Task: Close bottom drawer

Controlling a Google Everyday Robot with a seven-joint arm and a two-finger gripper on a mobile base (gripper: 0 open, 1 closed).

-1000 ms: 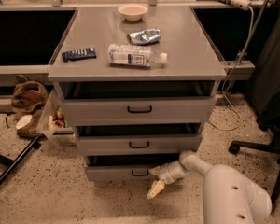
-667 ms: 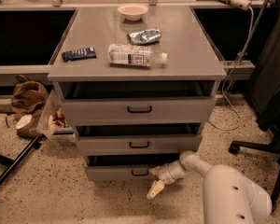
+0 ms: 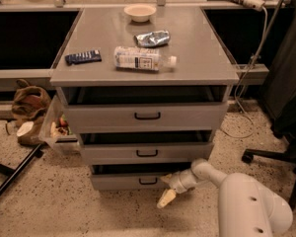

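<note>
Camera view: tool (image 3: 166,197) low at front edge of ajar bottom drawer (image 3: 119,182)

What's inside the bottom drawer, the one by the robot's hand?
Above the front of the bottom drawer, only a thin dark gap shows; nothing in it is visible. The middle drawer covers the rest. The gripper sits low by the bottom drawer's right end.

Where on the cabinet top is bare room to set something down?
Right third, beyond the foil bag and bottle; back-left, between bowl and blue packet. The centre of the cabinet top is crowded. The gripper sits low by the bottom drawer.
</note>
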